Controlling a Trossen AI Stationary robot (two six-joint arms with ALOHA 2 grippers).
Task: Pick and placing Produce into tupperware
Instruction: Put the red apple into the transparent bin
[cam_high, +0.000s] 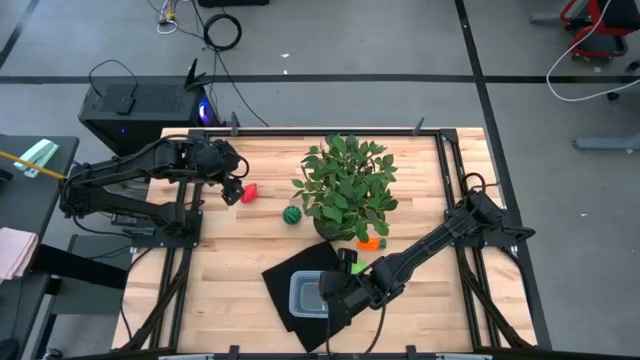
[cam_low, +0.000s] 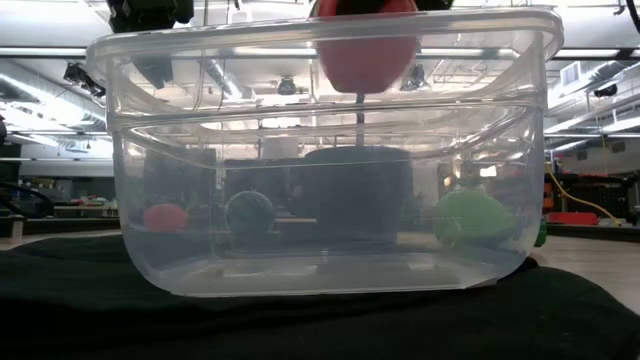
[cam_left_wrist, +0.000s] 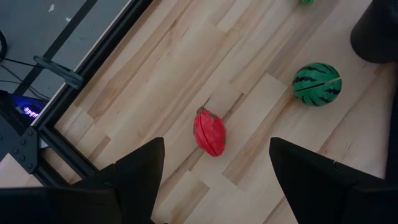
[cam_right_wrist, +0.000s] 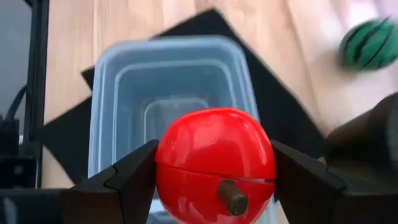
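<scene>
Desk: light wooden planks, dark metal frame at the edges. Directly on it: a black mat near the front edge, a potted plant mid-desk, a striped green ball just beside the plant, a red fruit farther left, and an orange piece by the pot.

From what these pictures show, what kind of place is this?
Probably a robotics lab or workshop. A wooden table with two mounted arms stands on a grey floor marked with black lines, a computer tower with loose cables beside it, and ceiling strip lights over cluttered benches behind.

no readable text, labels, brands, numbers, signs anywhere
</scene>
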